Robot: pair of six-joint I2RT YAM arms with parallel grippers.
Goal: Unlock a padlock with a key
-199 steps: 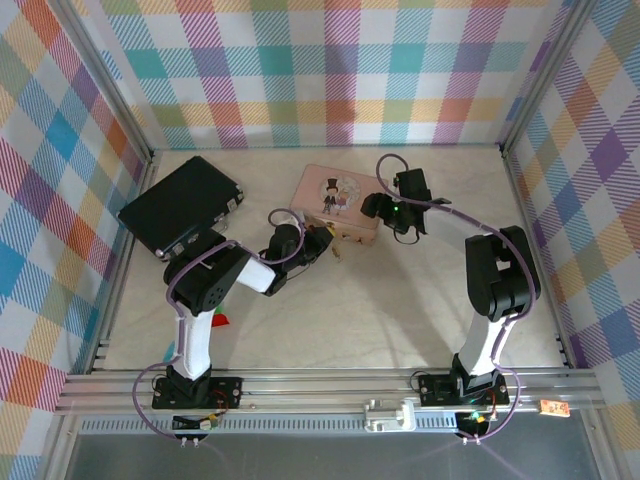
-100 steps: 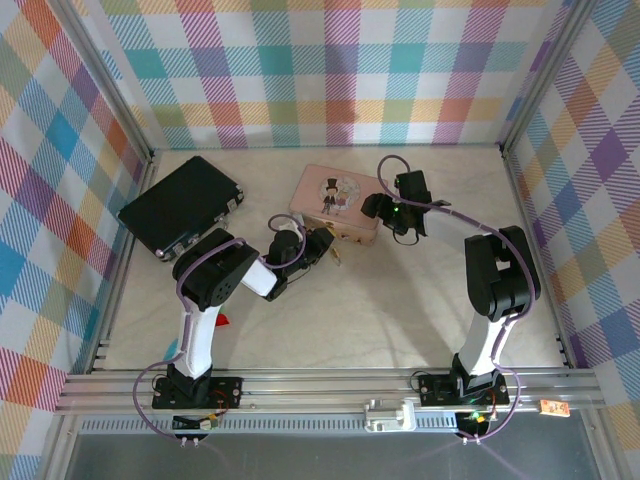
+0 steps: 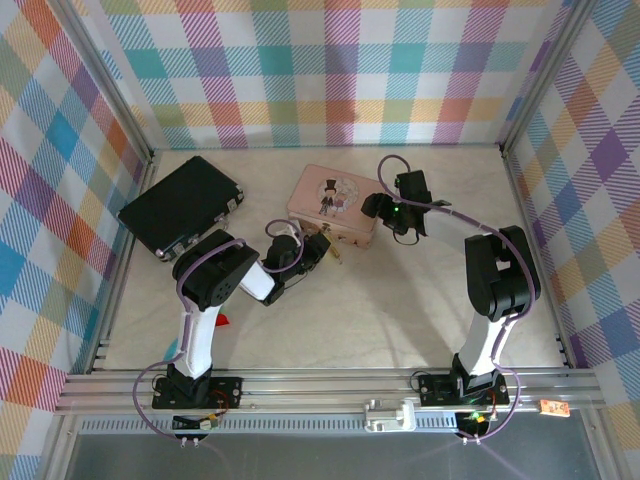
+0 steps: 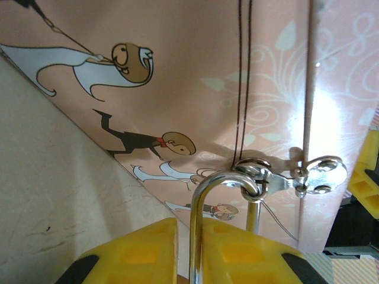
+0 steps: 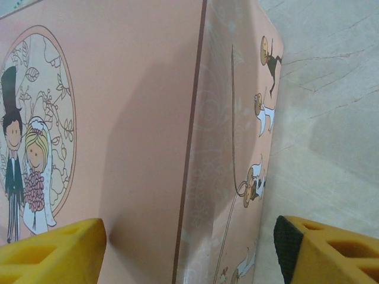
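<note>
One padlock (image 3: 338,256) hangs at the front wall of the pink tin (image 3: 330,195), near that wall's middle. In the left wrist view its single silver shackle (image 4: 196,236) rises in two legs and bends through the one metal ring of the tin's hasp (image 4: 296,177), which is screwed to the tin's (image 4: 177,71) front. The brass body is too small to describe from above.

The left gripper (image 3: 322,248) sits just in front of the tin, at the padlock. Its two yellow fingers (image 4: 142,254) stand narrow, one on each side of the shackle's left leg. The left gripper (image 4: 190,225) is that close, yet I cannot tell whether the fingers press on the metal, since a thin gap shows on one side.

The right gripper (image 3: 378,212) is at the tin's right end. In its own view the right gripper (image 5: 189,231) stands wide, with two yellow fingers (image 5: 53,248). One is over the tin's (image 5: 118,118) illustrated lid, and the other is off the right end wall with bare counter between them. It holds nothing.

The tin is one of several loose things on the counter (image 3: 400,300). The second is one black case (image 3: 180,205), which lies well to the tin's left. The third is one small red scrap (image 3: 222,320), nearer the arms than the tin and to its left.
</note>
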